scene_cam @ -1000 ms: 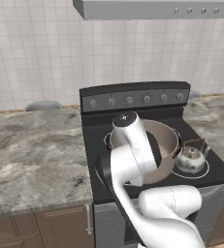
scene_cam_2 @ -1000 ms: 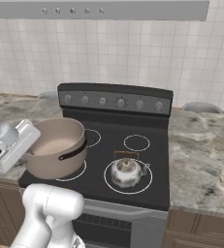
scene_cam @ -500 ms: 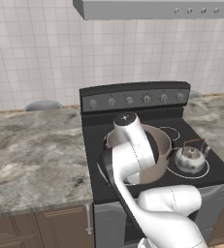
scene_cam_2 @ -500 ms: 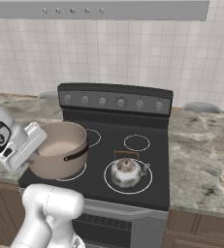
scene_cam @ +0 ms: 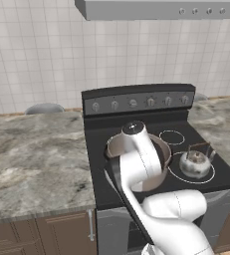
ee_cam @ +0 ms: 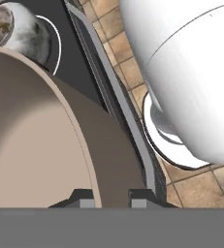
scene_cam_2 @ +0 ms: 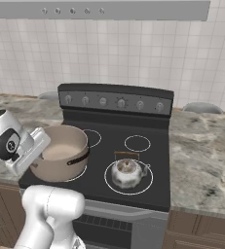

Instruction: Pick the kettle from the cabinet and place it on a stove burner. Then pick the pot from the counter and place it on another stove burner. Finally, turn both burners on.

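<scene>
the gripper [ee_cam: 111, 196] is open around the near wall of the pot [scene_cam_2: 60, 153], one fingertip inside the rim and one outside, as the hand view shows. the pot sits at the front left burner of the stove [scene_cam_2: 148, 187]; whether its base rests fully on the glass cannot be told. the kettle [scene_cam_2: 127, 172] stands on the front right burner, beside the pot and apart from it. the hand is at the pot's front-left edge, toward the counter [scene_cam: 32, 159]. judgement: with the pot centred over its ring, retreat is straight up and back, away from the kettle; knobs [scene_cam_2: 103, 101] lie beyond, on the back panel.
</scene>
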